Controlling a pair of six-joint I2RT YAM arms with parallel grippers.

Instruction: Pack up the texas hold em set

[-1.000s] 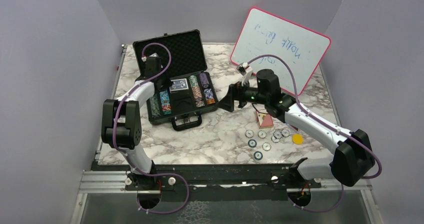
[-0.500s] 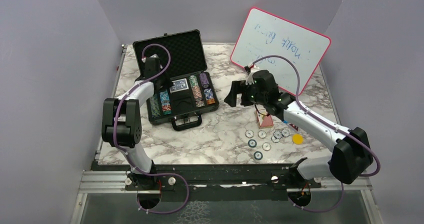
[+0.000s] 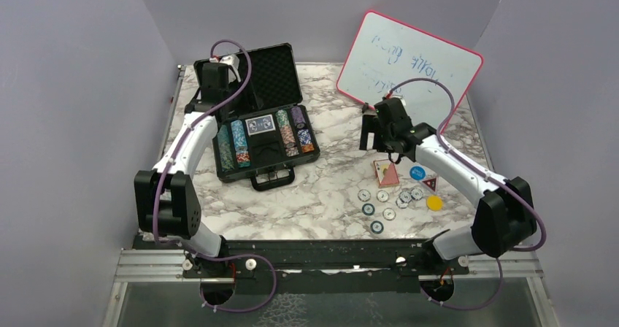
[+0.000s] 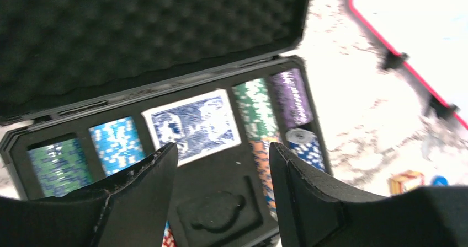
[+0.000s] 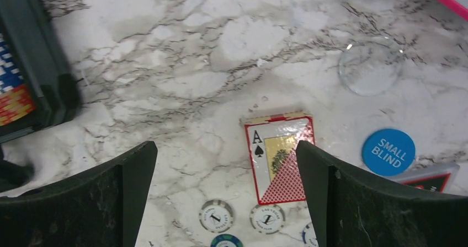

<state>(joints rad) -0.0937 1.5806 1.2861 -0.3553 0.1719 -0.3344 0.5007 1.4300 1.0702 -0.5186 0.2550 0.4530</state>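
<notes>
Left hand [image 4: 222,150] hangs over the back left of the open case [image 3: 271,75], its fingers apart with nothing between them. Right hand [image 5: 225,148] hovers over the table [image 3: 321,195] to the right of the case, spread wide and empty, with the loose deck [image 5: 278,159] below it.

The case lies with its long axis left to right and its right end turned slightly away. Its lid stands up on the far side and its handle [image 3: 271,179] faces the arm bases. Rows of chips [image 3: 295,131] run near to far across it, either side of a blue deck [image 4: 193,125].

The loose deck lies flat on the table, ace of spades up, its long axis running near to far. A blue button [image 5: 388,151] sits just right of it, with loose chips [image 3: 379,203] and a yellow button [image 3: 434,203] nearer the bases.

The left wrist view is blurred, and the fingers hide the case's front edge. The right fingers cut off the red-triangle button [image 3: 429,183] and some of the loose chips. A clear disc [image 5: 370,68] is hard to make out, and the writing on the whiteboard [image 3: 409,64] is unreadable.
</notes>
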